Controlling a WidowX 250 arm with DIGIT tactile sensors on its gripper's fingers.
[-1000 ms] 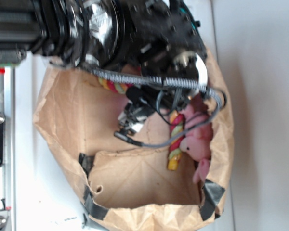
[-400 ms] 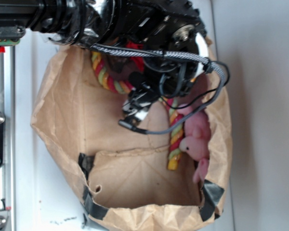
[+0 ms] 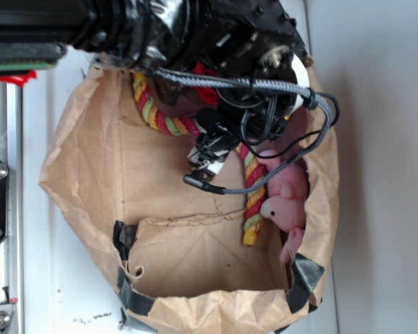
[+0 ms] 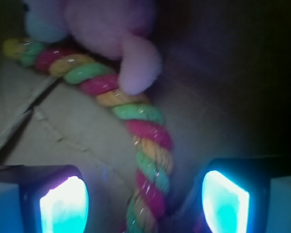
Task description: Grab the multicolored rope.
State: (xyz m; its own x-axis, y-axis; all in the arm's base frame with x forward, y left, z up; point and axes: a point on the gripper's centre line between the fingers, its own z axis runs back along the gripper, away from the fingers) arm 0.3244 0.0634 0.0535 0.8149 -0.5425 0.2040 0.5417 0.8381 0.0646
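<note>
The multicolored rope (image 3: 253, 191) of twisted red, yellow and green strands lies inside a brown paper bag (image 3: 90, 181). It curves from the upper left (image 3: 157, 115) under the arm and down to a yellow end at the right. In the wrist view the rope (image 4: 148, 160) runs between the two glowing fingers (image 4: 63, 206). My gripper (image 4: 145, 208) is open, a finger on each side of the rope and a gap on both sides. In the exterior view the gripper (image 3: 212, 149) is low inside the bag, partly hidden by cables.
A pink plush toy (image 3: 287, 202) lies against the bag's right wall, touching the rope; its paw (image 4: 138, 68) rests on the rope. Something red (image 3: 205, 83) shows under the arm. Black tape (image 3: 306, 275) holds the bag's corners. A metal rail (image 3: 0, 209) runs along the left.
The arm has shifted up and to the right in the exterior view, uncovering more of the rope's upper-left curve. The gripper has moved toward the rope's right stretch.
</note>
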